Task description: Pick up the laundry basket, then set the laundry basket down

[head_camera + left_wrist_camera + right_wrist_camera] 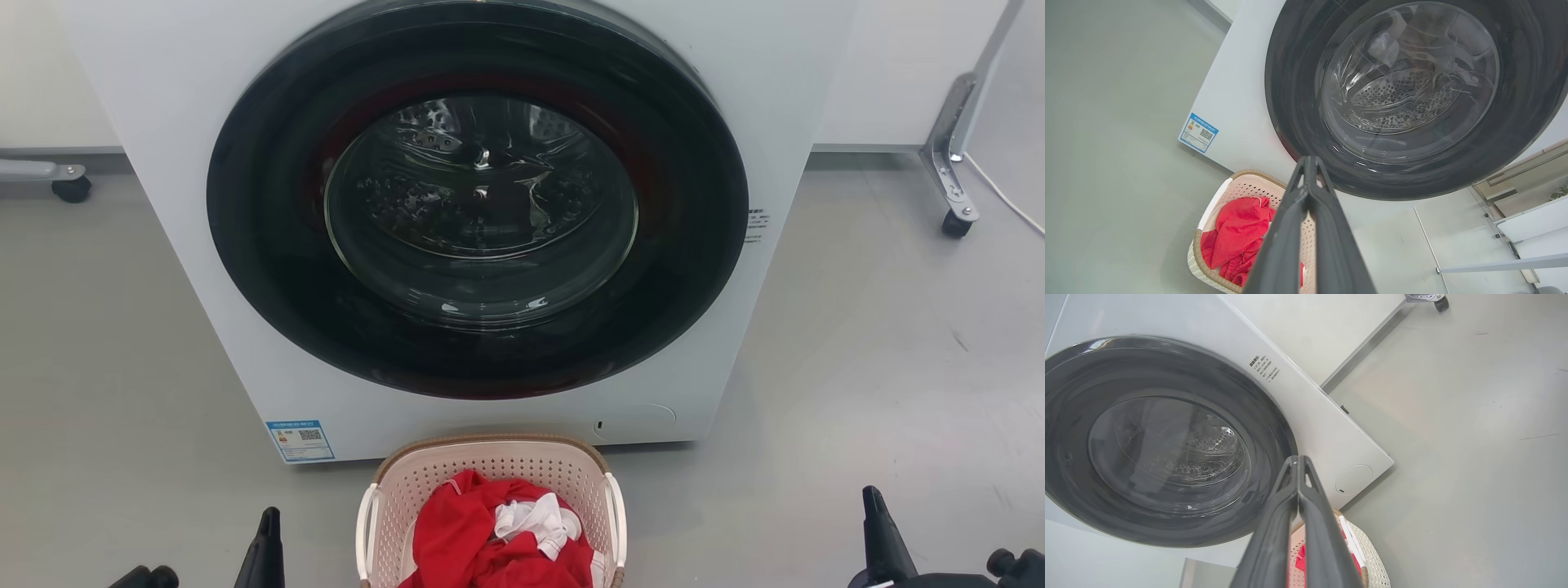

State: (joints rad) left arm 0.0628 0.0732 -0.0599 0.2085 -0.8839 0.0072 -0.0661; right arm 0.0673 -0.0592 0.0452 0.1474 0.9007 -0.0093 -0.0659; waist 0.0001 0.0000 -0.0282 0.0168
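- The laundry basket [490,467] stands on the floor [857,367] just in front of the washing machine [204,245]. It holds red and white clothes [465,523].
- It sits between the two claws, and neither touches it.
- This fits either a basket waiting to be lifted or one already set back down. The pictures do not settle which, so I name no next move.
- The left claw [1309,161] is clenched, fingers pressed together on nothing, near the basket's left side.
- The right claw [1298,459] is also clenched and empty, well apart from the basket's right side.
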